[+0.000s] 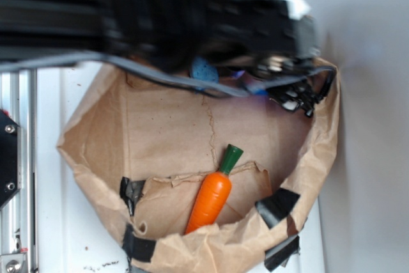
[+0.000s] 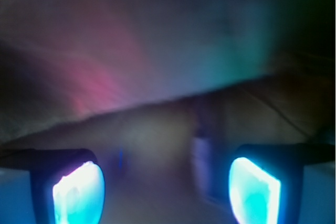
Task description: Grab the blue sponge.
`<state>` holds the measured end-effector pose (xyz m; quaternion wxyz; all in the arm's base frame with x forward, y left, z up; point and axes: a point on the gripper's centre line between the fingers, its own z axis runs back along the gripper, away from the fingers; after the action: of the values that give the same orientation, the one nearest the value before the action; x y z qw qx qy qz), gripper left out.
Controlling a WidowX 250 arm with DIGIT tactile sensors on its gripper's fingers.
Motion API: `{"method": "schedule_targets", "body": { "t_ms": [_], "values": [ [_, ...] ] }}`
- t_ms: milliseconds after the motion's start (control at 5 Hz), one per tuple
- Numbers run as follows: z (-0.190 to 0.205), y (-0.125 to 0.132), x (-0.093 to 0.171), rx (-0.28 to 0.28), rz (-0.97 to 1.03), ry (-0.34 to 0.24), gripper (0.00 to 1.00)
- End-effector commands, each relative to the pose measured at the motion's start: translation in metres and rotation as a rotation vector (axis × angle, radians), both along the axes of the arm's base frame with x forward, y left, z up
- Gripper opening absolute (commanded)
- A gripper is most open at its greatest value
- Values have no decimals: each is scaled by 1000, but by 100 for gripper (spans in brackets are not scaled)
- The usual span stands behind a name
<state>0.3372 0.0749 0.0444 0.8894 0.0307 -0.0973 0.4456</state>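
In the exterior view, a brown paper sheet [image 1: 166, 126] with raised, crumpled edges lies on the white table [image 1: 70, 234], like a shallow open bag. Black tape pieces [image 1: 278, 205] hold its lower rim. The black robot arm [image 1: 192, 11] reaches across the top of the picture and covers the upper edge of the paper; it is blurred.

The blue sponge [image 1: 203, 70] shows only as a small light-blue patch just under the arm, at the upper middle of the paper. Most of it is hidden by the arm and by a grey cable [image 1: 172, 78] that passes in front of it.

The toy carrot [image 1: 212, 197] lies tilted in the lower middle of the paper, green top pointing up and to the right, well apart from the sponge. Between the two there is a wide bare area of flat paper with one thin crease. The paper wall rises on the left, the right and the bottom, so the free room is closed in on these sides.

In the wrist view, the gripper [image 2: 167, 190] shows its two fingers [image 2: 79, 192] at the bottom corners, glowing cyan and spread far apart, with nothing between them. The rest of this view is very blurred; a brownish surface lies ahead and a dim bluish shape [image 2: 202, 163] stands near the right finger, but I cannot tell what it is.
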Motion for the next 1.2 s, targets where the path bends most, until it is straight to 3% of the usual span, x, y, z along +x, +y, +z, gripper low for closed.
{"method": "schedule_targets", "body": {
  "t_ms": [0,400,600,1000],
  "values": [
    [16,11,3,40,96,-28,0],
    [58,7,-19,-86,-9,-79,0],
    [75,16,-48,-125,-70,-109,100],
    [93,24,-87,-196,-111,-97,100]
  ]
}}
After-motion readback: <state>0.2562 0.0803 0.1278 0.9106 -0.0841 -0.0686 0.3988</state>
